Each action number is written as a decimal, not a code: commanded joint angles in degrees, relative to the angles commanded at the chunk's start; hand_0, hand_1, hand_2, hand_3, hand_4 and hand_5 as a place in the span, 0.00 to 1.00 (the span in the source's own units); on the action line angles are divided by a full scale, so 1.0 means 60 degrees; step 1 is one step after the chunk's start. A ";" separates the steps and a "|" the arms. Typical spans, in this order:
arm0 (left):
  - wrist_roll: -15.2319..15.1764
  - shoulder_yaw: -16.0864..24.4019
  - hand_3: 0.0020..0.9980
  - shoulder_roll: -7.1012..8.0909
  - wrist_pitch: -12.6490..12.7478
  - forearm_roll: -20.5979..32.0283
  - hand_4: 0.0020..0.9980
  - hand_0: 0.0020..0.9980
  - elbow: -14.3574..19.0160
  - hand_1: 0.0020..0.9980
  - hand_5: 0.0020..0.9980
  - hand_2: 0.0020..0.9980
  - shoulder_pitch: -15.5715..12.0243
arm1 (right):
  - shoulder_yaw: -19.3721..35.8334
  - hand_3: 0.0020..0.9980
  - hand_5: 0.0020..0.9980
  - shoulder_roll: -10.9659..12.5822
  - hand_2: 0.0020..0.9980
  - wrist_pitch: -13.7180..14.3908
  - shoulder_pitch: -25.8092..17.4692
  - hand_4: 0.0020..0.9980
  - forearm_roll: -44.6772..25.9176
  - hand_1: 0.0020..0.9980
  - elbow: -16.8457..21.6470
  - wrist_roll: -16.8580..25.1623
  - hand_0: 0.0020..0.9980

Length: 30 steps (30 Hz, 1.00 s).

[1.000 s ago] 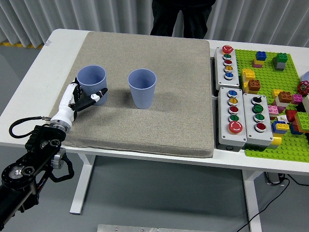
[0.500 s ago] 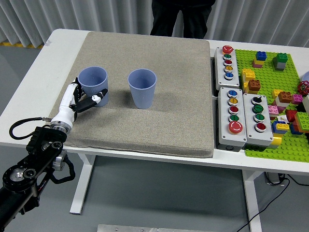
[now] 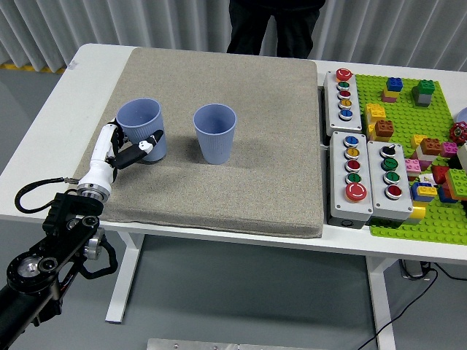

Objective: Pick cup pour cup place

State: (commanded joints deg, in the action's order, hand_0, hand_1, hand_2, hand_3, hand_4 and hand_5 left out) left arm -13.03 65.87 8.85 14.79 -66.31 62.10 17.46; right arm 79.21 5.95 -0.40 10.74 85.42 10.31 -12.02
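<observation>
- My left hand point(image 3: 122, 151) reaches in over the near left part of the grey mat point(image 3: 219, 189), fingers curled around the lower half of the left cup point(image 3: 141, 129); my thumb lies across its front and the other fingers wrap its left side, so I have hold of it.
- My black left arm point(image 3: 51, 248) runs down from that hand past the mat's near left corner and off the table's point(image 3: 66, 109) near edge, with a black cable looping beside it.
- The left cup, pale blue, is tilted a little to the left in my hand, its base starting to come off the mat, mouth up, in the mat's left part. I cannot see anything inside it.
- The second cup point(image 3: 215, 133), the same pale blue, stands upright on the mat just to the right of the held one, apart from it and untouched by me.
- A person in dark clothes point(image 3: 276, 25) stands beyond the mat's far edge; no hands of theirs show.
- Right of the mat, touching its edge, stand three grey button boxes point(image 3: 361, 175) with coloured buttons: one narrow box toward the far side, two side by side nearer me.
- Further right of the mat lies a green building-block baseplate point(image 3: 416, 219) carrying many coloured bricks.
</observation>
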 joint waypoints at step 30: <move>0.0101 -0.0056 0.58 0.0261 0.1411 -0.1875 0.64 0.52 0.0909 0.51 0.08 0.54 -0.0282 | -0.0023 0.61 0.26 -0.0001 0.62 -0.0001 -0.0082 0.08 -0.0012 0.69 0.0000 -0.0004 0.70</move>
State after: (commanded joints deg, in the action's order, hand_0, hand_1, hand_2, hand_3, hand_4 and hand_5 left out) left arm -12.42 65.53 10.42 23.26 -77.56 67.55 15.77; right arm 79.07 5.94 -0.40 10.25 85.35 10.31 -12.05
